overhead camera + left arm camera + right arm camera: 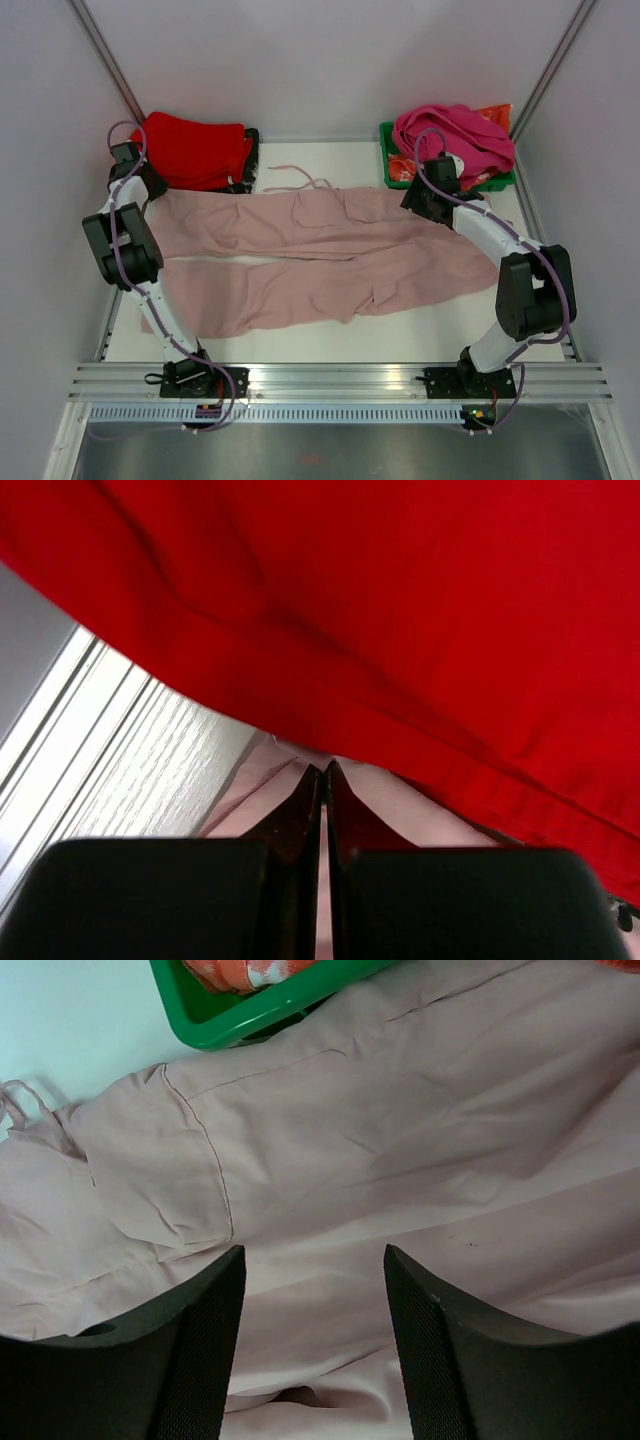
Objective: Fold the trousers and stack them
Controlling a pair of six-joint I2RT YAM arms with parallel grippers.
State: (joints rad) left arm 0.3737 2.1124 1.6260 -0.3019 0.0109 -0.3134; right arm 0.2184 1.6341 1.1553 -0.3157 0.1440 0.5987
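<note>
The pale pink trousers lie spread flat across the table, legs running left to right. Their drawstring cords trail at the far edge. My left gripper is at the trousers' far-left end, beside the red stack. In the left wrist view its jaws are shut, with the pink fabric drawn in creases up to the tips. My right gripper hovers over the far-right part of the trousers. It is open and empty, just above the fabric near a cargo pocket.
A stack of folded red garments sits at the far left and fills the top of the left wrist view. A green bin holding a magenta garment stands at the far right; its corner touches the trousers.
</note>
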